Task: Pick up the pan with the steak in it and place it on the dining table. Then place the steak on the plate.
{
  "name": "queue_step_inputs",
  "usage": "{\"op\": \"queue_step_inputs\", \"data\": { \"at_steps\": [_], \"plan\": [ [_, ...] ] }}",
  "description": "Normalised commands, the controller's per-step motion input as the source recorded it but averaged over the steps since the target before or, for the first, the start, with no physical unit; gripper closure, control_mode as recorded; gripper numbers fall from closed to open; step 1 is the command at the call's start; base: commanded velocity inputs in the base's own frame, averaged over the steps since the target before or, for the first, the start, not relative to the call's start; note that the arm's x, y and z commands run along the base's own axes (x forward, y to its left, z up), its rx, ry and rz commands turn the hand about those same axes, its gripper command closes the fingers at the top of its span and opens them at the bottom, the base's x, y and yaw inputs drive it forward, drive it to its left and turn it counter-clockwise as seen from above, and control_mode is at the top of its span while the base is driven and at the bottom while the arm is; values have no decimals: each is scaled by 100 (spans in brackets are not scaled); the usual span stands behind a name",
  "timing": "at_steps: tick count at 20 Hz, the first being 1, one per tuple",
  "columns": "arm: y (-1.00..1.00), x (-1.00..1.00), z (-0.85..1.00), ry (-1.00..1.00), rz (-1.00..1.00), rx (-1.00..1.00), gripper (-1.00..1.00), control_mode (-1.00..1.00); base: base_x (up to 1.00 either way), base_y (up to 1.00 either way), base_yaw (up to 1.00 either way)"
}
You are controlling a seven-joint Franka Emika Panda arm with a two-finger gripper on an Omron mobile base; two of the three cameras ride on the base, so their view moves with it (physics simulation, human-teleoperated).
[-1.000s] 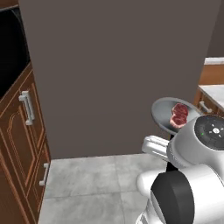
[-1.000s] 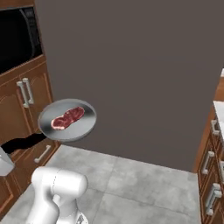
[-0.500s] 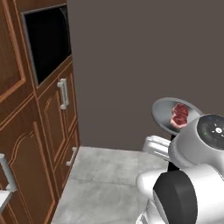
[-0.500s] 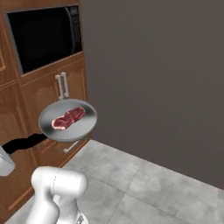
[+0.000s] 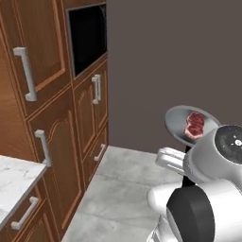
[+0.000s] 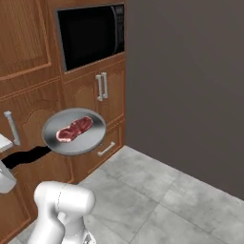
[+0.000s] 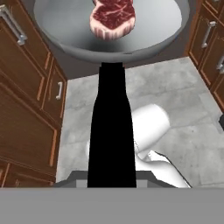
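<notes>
Gripper (image 7: 112, 181) clamped on the pan's (image 6: 74, 133) black handle – 1 steak (image 6: 74, 129) inside, probably level-ish, near wooden cabinets (image 5: 71, 137).

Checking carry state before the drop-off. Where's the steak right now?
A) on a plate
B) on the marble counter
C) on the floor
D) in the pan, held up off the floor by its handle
D: the steak lies inside the pan, which hangs in the air above the floor tiles, its black handle running back to the hand.

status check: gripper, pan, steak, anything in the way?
Gripper shut on the pan handle. Pan held level in the air, steak inside. Wooden cabinets to the left, dark wall ahead, apart from the pan.
</notes>
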Motion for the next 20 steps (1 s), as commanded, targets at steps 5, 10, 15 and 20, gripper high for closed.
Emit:
{"op": "queue_step_inputs", "data": {
  "at_steps": [5,10,15,20],
  "plan": [
    [0,0,0,0,0,0,100,100,-23,-1,46],
    [0,0,0,0,0,0,100,100,-18,-2,49],
    [0,0,0,0,0,0,100,100,-16,-1,49],
    [0,0,0,0,0,0,100,100,-16,0,46]
  ]
}}
